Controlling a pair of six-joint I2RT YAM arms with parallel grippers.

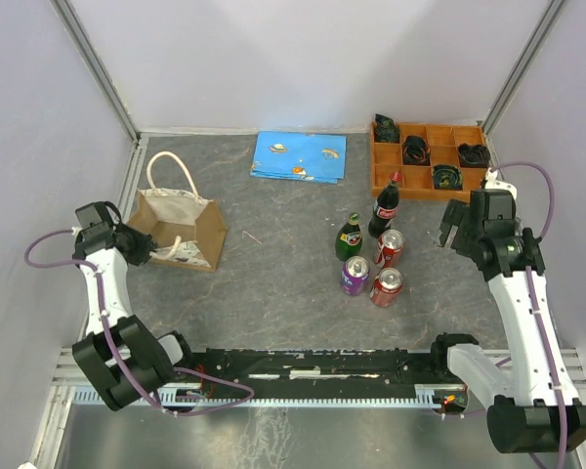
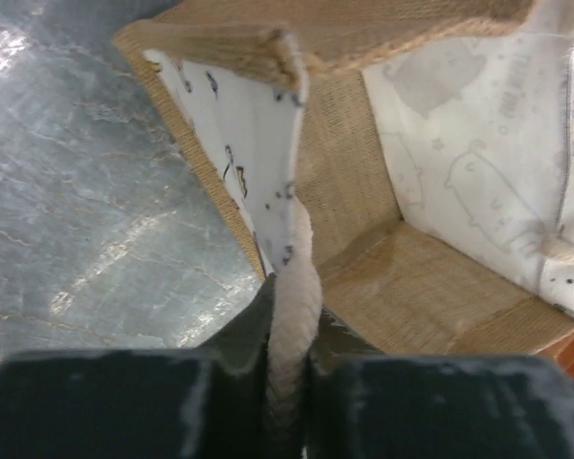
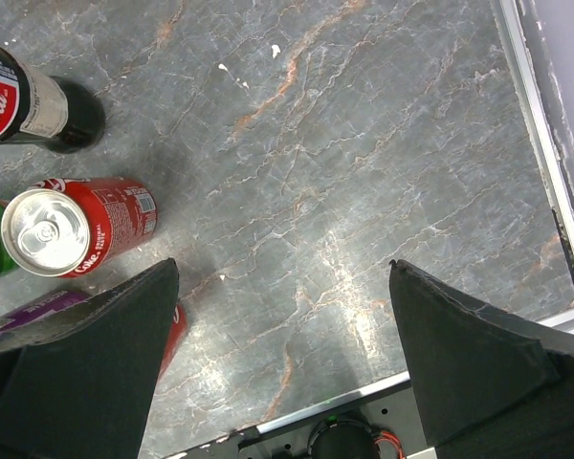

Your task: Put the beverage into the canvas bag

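Left gripper (image 2: 289,368) clamped on the handle (image 2: 295,296) of the bag (image 1: 207,231) — right gripper (image 3: 285,320) spread wide, raised, well right of bag.

The canvas bag (image 1: 200,230) stands at the table's (image 1: 273,264) left. Right of centre, two bottles (image 1: 349,237) stand behind three cans (image 1: 389,247), before the compartment tray (image 1: 428,159). A folded cloth (image 1: 299,156) lies left of the tray.
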